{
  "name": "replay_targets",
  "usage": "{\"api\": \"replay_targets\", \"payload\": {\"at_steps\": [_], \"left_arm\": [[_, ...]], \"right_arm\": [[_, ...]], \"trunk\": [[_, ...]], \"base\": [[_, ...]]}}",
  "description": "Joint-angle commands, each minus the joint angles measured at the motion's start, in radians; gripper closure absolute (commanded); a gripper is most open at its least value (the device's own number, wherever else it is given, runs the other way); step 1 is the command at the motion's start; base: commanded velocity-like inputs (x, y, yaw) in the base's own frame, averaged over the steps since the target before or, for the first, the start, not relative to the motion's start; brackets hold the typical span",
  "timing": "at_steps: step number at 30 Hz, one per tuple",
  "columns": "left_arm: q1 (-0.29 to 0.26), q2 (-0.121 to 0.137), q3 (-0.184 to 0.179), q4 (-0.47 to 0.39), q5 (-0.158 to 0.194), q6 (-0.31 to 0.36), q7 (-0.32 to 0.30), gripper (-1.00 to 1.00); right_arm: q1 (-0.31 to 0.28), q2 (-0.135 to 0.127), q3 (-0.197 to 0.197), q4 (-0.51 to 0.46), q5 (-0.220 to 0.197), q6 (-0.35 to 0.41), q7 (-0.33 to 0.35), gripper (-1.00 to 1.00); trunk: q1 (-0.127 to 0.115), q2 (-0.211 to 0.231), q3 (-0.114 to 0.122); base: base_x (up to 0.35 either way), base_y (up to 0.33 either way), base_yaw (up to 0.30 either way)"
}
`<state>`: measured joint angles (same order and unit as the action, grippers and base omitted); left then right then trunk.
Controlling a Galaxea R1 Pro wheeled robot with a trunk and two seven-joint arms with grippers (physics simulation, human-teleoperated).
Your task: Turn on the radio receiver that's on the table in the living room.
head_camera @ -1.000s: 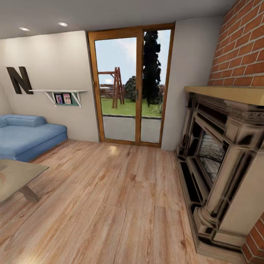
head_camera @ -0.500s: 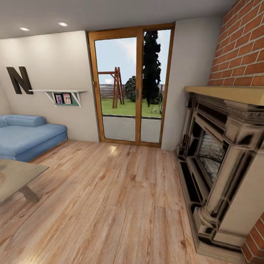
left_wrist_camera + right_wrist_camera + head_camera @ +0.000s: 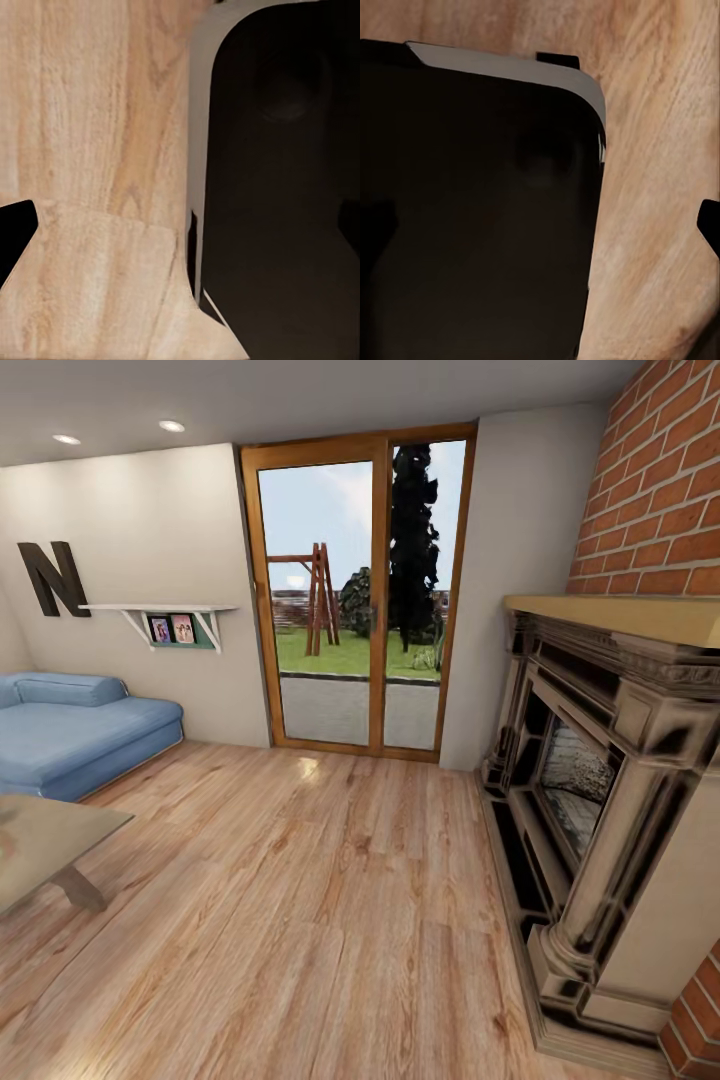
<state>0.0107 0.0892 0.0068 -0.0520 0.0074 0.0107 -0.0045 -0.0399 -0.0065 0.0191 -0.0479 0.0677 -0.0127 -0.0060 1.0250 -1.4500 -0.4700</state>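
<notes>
I am on the way in the living room. The table [image 3: 40, 840] corner shows at my left; I see no radio receiver yet. My jaws' state I cannot tell. Next, I must turn left.

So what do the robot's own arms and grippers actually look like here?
Little of them shows. In the left wrist view, a black angular finger tip pokes in at the edge; another black tip does so in the right wrist view. Each wrist view also has a big black rounded panel with a pale grey rim, over the wood floor. No cables or markings are visible.
</notes>
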Motion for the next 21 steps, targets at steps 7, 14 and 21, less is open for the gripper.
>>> {"api": "replay_targets", "payload": {"at_steps": [7,14,21], "left_arm": [[0.000,0.006,-0.001,0.000,-0.001,0.000,0.001,-1.00],[0.000,0.009,0.000,-0.001,-0.001,0.000,0.001,-1.00],[0.000,0.008,0.000,-0.016,-0.001,0.000,0.001,-1.00]], "right_arm": [[0.000,0.006,0.001,0.001,0.023,-0.002,-0.001,-1.00],[0.000,-0.001,-0.002,-0.003,0.019,-0.004,0.000,-1.00],[0.000,-0.002,-0.004,-0.015,0.019,-0.004,0.001,-1.00]], "trunk": [[0.000,0.000,0.000],[0.000,0.000,0.000],[0.000,0.000,0.000]], "base": [[0.000,0.000,0.000],[0.000,0.000,0.000],[0.000,0.000,0.000]]}}
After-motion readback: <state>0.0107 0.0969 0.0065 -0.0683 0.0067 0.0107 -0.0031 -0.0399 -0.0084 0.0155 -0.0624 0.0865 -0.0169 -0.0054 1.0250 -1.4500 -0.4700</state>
